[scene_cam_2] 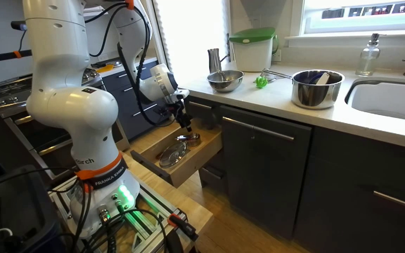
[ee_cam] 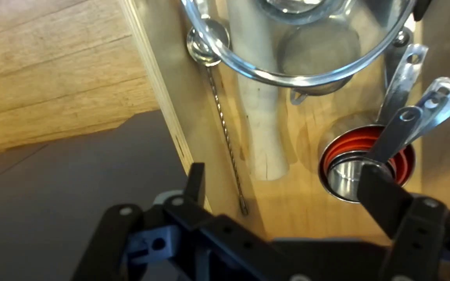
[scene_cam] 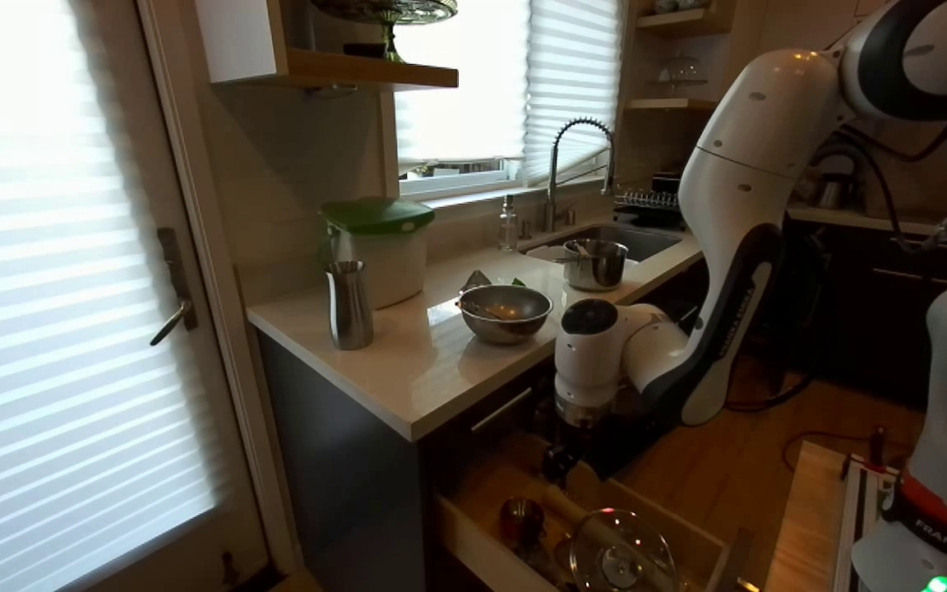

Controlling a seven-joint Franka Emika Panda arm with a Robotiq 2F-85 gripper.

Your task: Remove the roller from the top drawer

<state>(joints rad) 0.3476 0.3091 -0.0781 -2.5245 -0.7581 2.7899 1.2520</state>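
Note:
The top drawer is pulled open below the counter; its wall shows in both exterior views [scene_cam: 482, 543] [scene_cam_2: 199, 160] and its rim in the wrist view [ee_cam: 158, 84]. The roller [ee_cam: 264, 132], a pale tan wooden piece, lies inside along one drawer wall. Its near end is bare and its far part lies under a glass lid. It also shows in an exterior view [scene_cam: 564, 504]. My gripper [ee_cam: 283, 173] is open and empty above the drawer, fingers spread to either side of the roller's near end and apart from it. It shows in both exterior views [scene_cam: 557, 473] [scene_cam_2: 188, 128].
The glass lid [ee_cam: 295, 80] covers part of the roller. A twisted-handle metal spoon [ee_cam: 225, 125] lies between the roller and the drawer wall. Nested measuring cups [ee_cam: 326, 183] stand on the roller's other side, partly behind one finger. A steel bowl [scene_cam: 506, 329] stands on the counter above.

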